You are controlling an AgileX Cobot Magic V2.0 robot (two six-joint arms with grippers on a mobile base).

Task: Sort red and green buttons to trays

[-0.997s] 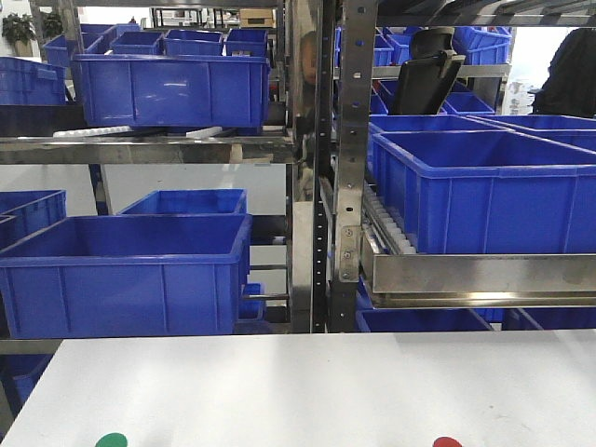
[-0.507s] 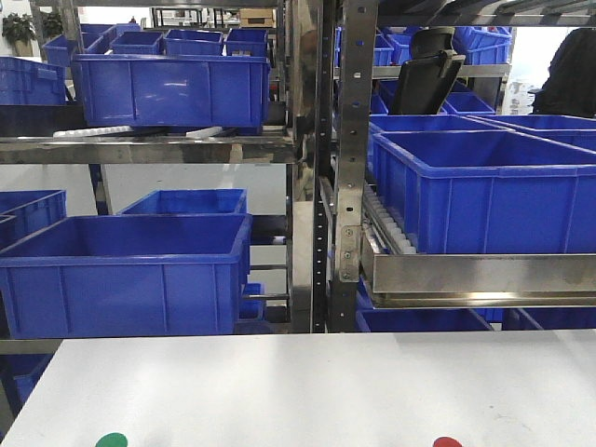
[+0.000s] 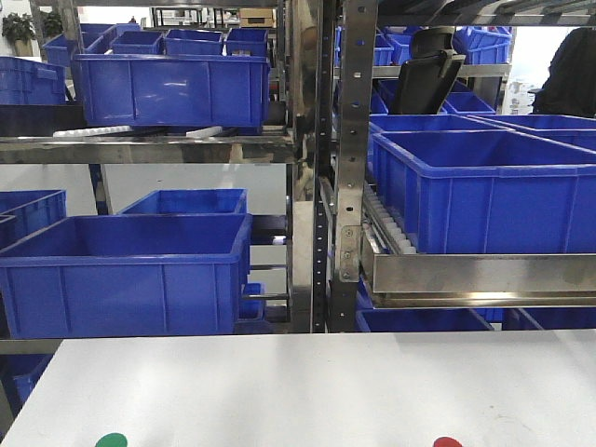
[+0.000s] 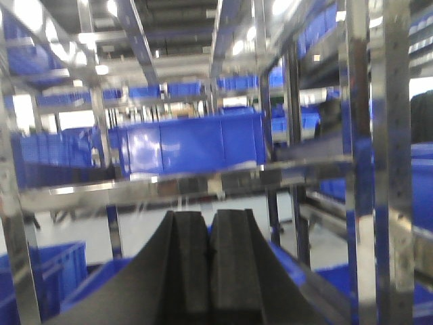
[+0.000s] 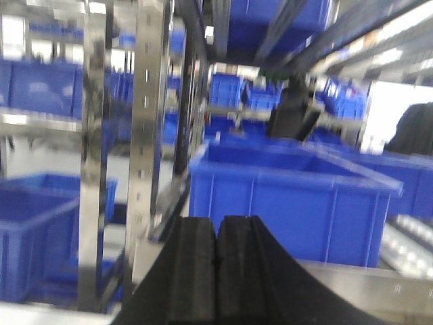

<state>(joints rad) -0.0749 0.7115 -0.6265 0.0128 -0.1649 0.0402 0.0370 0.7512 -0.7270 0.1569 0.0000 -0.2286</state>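
Clenched on nothing: black foam-padded left gripper [image 4: 208, 218] and its twin, the right gripper [image 5: 216, 222], both aimed at steel racking [image 3: 349, 140] and blue plastic crates [image 3: 126, 270]. Peeking in at the near edge of the white tabletop [image 3: 298, 391], well apart: round green button cap [image 3: 110, 440], round red button cap [image 3: 447, 442]. No trays in view. Risks descending shut and blind, knocking a cap away rather than straddling it.

Left gripper [image 4: 208, 225] held level and aimed forward, jaws pressed together, nothing clamped, right gripper [image 5: 217, 229] likewise closed and level.
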